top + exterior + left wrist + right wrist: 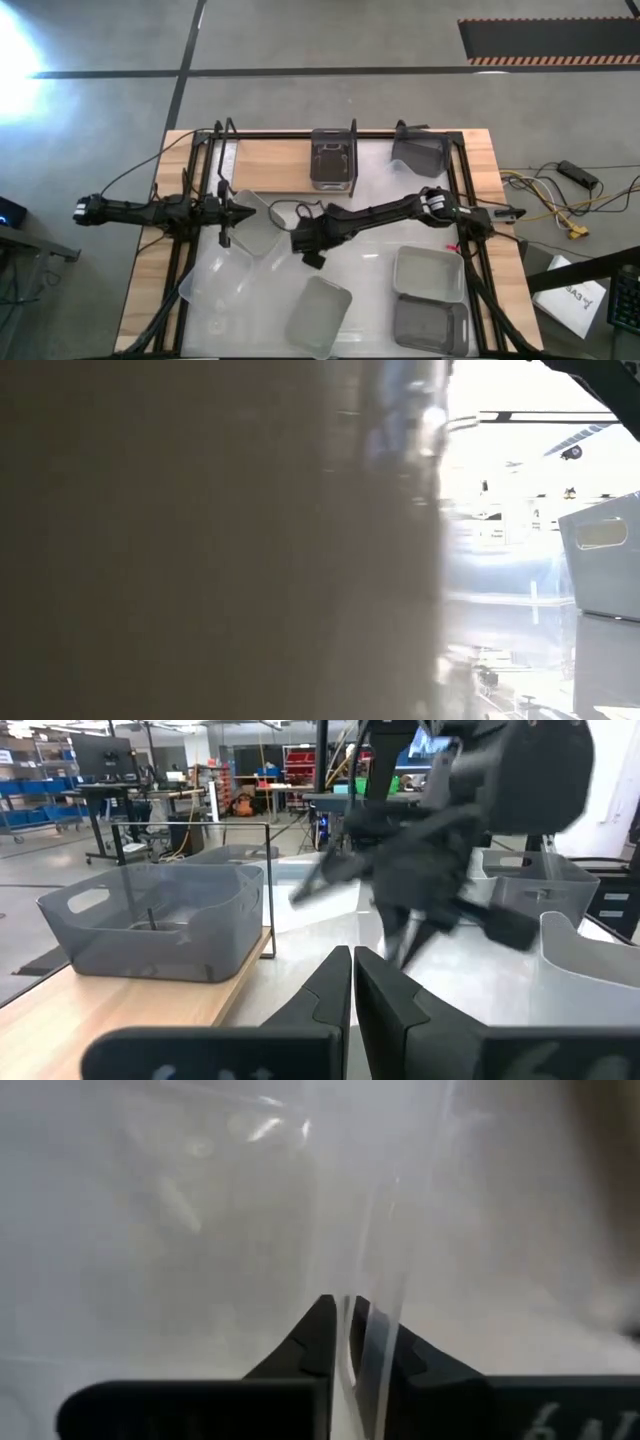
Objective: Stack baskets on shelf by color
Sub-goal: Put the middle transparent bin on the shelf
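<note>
A clear basket (258, 222) has its rim clamped in the right gripper (300, 238) jaws; left gripper (226, 212) jaws together.

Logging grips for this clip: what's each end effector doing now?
Left end effector: closed, empty.
Right end effector: closed on the clear basket wall.

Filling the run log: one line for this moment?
right tool: shut on clear basket wall | left tool: shut, idle | shelf: dark basket

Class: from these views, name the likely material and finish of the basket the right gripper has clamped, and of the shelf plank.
Clear basket: probably glossy transparent plastic; the table shows through its wall, which carries bright glints. Shelf: apparently light, matte wood; pale tan with faint grain.
</note>
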Controlling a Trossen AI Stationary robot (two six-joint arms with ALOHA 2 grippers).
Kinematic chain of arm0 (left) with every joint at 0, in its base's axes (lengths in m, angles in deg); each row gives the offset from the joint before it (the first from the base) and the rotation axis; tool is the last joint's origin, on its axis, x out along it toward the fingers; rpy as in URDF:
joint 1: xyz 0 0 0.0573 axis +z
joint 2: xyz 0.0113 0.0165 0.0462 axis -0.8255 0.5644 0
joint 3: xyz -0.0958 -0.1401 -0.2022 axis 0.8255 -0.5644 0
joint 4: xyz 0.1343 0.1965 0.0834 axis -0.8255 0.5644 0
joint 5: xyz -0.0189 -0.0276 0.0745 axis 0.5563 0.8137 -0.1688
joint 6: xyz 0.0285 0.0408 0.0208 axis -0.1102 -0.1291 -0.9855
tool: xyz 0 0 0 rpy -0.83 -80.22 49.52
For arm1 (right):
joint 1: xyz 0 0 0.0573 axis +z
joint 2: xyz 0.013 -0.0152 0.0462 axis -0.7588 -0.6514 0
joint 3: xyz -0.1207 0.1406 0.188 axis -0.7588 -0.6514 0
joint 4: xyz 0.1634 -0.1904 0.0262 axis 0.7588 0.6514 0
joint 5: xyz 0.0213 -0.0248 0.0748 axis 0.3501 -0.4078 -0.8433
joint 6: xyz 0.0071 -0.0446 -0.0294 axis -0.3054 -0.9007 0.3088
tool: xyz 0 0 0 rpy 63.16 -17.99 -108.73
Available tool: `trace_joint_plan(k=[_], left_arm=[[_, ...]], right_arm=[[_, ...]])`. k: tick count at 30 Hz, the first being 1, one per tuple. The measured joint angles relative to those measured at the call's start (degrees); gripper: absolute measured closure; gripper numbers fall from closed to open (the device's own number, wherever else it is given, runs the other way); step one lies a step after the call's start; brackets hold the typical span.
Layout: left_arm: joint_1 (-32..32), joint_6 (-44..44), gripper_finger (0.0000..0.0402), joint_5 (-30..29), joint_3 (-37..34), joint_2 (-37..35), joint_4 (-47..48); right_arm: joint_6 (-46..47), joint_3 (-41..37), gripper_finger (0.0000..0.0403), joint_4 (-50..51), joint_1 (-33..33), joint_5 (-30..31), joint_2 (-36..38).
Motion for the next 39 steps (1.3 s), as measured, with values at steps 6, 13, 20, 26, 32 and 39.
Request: trace_joint_plan(k=[6, 13, 20, 26, 32, 39], left_arm=[[0.0, 0.0, 0.0402, 0.0, 0.0, 0.1, 0.0], [0.0, 0.0, 0.0402, 0.0, 0.0, 0.0, 0.0], [0.0, 0.0, 0.0402, 0.0, 0.0, 0.0, 0.0], [0.0, 0.0, 0.0402, 0.0, 0.0, 0.0, 0.0], [0.0, 0.0, 0.0402, 0.0, 0.0, 0.0, -3.7], [0.0, 5.6, 0.0402, 0.2, 0.0, 0.4, -14.5]], right_arm=[[17.6, -6.6, 0.0393, 13.6, 0.2, 2.2, 5.6], [22.0, -21.1, 0.0394, 3.5, 0.7, 2.4, 15.5], [15.9, -30.0, 0.0345, -9.3, -0.5, 4.1, 21.1], [-0.7, -32.1, 0.0257, -22.1, -0.9, 9.8, 21.3], [-16.4, -30.2, 0.0215, -25.6, 0.9, 16.7, 23.5], [-12.2, -35.2, 0.0211, -26.8, 8.6, 25.9, 31.7]])
